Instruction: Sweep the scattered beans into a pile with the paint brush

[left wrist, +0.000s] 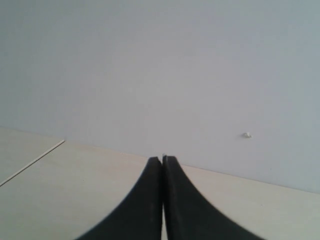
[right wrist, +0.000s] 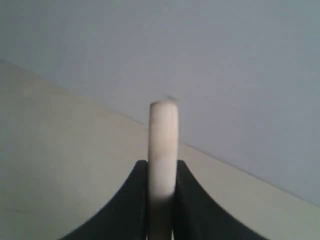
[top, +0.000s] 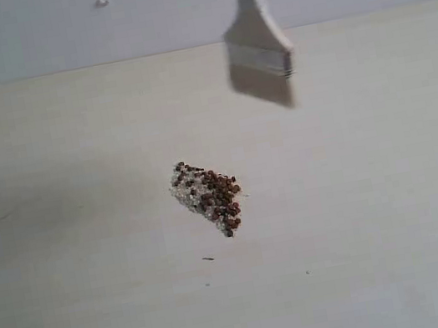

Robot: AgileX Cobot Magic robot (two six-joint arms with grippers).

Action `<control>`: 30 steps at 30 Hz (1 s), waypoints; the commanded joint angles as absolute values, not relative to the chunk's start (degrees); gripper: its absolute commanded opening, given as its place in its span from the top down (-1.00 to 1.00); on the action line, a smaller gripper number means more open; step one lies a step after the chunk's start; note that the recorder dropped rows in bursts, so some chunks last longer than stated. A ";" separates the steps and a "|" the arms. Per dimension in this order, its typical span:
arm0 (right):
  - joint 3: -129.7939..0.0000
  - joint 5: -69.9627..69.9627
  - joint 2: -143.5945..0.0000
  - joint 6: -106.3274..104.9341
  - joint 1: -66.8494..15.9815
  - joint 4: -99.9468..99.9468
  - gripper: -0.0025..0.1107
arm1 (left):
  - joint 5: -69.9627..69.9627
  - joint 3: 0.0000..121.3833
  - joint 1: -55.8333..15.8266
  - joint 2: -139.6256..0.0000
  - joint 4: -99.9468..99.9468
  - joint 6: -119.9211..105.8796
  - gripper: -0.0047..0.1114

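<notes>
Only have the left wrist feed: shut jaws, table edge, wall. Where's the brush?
Observer: In the right gripper, jaws clamped on the paint brush handle.
Operator: Touching the table?
Observer: Looks lifted and blurred. The bristles point down, beyond the pile in the exterior view.
Operator: Beans gathered?
Observer: One compact mound. A few tiny specks lie apart on the table.
</notes>
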State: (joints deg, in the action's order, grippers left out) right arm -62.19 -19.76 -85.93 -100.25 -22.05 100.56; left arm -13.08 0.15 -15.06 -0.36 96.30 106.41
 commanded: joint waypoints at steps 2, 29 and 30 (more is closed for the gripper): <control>-63.26 -43.27 -84.90 -81.86 -22.01 94.51 0.96 | -13.20 0.00 -15.08 0.00 96.53 106.63 0.92; -55.40 -37.18 -101.04 -18.30 -14.52 41.46 0.96 | -13.20 0.00 -15.08 0.00 96.53 106.63 0.92; -56.93 -38.77 -103.18 -18.91 -14.09 41.28 0.96 | -13.20 0.00 -15.08 0.00 96.53 106.63 0.92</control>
State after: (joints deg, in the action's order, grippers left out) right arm -53.16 -34.81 -98.57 -17.42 -15.45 41.66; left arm -13.00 0.15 -15.06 -0.36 96.30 106.41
